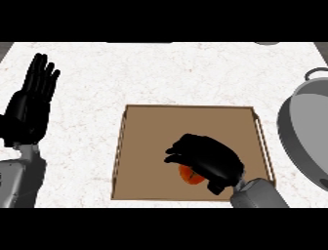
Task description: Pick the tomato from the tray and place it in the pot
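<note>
Reaching over the tomato point(188, 174), the right hand point(209, 160) sits low in the brown tray point(145, 127), toward the lower middle of the frame. Its black fingers reach out over the fruit, and a good part of the orange-red tomato shows below them, at the hand's lower left. Still, enough is covered that whether the hand is grasping the tomato, and whether the fruit rests on the tray floor or is raised off it, cannot be told. The grey forearm enters from the lower edge, right of centre.

The tray is a shallow rectangle with a thin raised rim, lying on the white speckled desk point(159, 73) in the middle of the frame. The pot point(318, 132), grey and round with a handle at its top and another at its bottom, stands at the right edge, just beside the tray and apart from it.

The left hand point(30, 105) rests at the left edge, released, fingers straight and pointing up.
</note>
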Available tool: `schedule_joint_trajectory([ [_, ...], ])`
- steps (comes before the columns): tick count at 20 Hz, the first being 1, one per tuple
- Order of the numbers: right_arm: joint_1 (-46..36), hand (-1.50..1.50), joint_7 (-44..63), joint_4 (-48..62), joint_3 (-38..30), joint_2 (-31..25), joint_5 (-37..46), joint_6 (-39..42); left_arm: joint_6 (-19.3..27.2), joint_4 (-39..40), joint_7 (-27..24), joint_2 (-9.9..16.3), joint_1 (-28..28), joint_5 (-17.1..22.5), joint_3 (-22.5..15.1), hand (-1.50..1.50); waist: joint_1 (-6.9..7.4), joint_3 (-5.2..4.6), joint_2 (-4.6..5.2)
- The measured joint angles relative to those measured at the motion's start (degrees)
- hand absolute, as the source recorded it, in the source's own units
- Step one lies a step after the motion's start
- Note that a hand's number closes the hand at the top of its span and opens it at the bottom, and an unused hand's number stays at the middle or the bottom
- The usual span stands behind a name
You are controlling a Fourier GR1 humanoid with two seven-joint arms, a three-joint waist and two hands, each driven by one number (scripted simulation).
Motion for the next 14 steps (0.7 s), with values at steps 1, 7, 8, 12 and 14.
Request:
schedule_joint_trajectory([
  [1,0.2,1.5,-1.2,0.5,0.5,0.0,0.7,-1.4,0.0,0.1,-0.2,-0.2,0.0,-0.1,-0.1,0.0,0.01,-0.04,-0.05],
  [7,-0.7,1.5,-3.8,3.4,2.3,2.0,4.6,-6.5,-1.2,-0.1,0.4,0.6,0.0,0.9,1.0,0.0,0.01,-0.29,-0.3],
  [8,-0.7,1.5,-4.1,3.5,2.2,2.0,4.6,-6.6,-0.9,-0.1,-0.2,-0.1,0.6,0.3,0.3,0.0,-0.01,-0.29,-0.31],
  [12,0.8,1.5,-3.1,1.2,2.6,2.6,6.8,-7.8,-0.9,-0.7,-0.1,0.0,0.8,0.0,0.4,0.0,-0.24,-0.3,-0.25],
  [14,1.9,1.5,-2.4,-0.5,2.0,2.7,7.5,-9.5,-0.3,-0.8,0.2,-0.4,0.5,-0.4,0.2,0.0,-0.39,-0.22,-0.16],
])
